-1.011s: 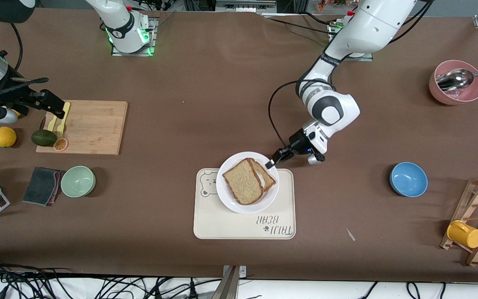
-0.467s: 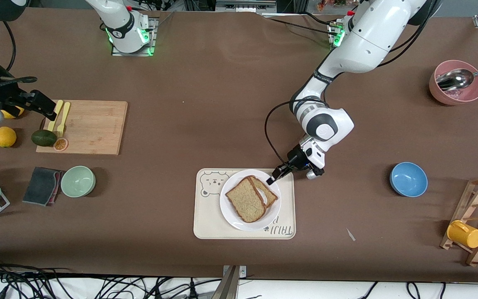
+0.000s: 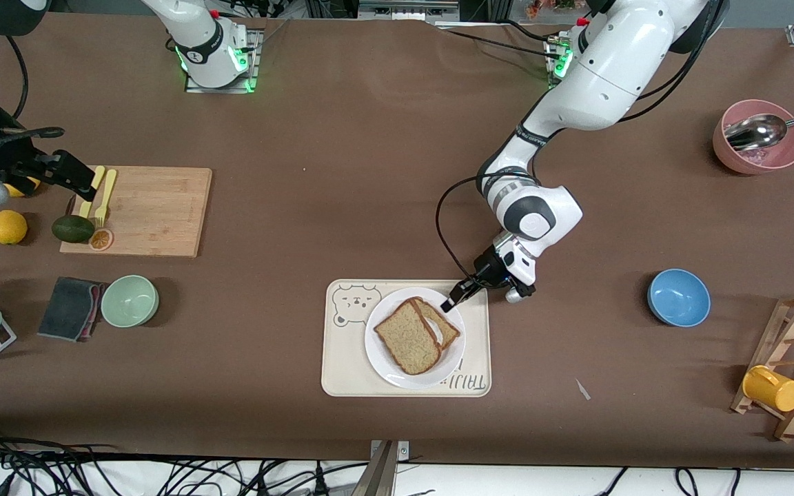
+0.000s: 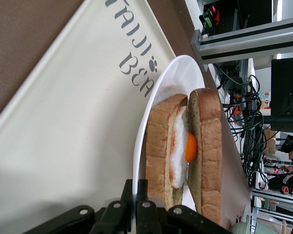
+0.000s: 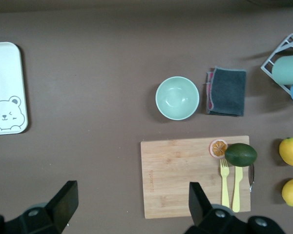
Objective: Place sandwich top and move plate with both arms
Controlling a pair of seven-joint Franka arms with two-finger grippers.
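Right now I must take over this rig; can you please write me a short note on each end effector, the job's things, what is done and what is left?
Left end effector: shut on the rim of the plate, at the edge toward the left arm's end.
Right end effector: open, holding nothing, waiting over the table by the cutting board.
Plate: on the bear-printed tray.
Sandwich top: lying on the egg slice, shifted off square so that slice shows along one edge.
Done: top placed; plate on the tray.
Left: release the rim and withdraw, if this spot is final.
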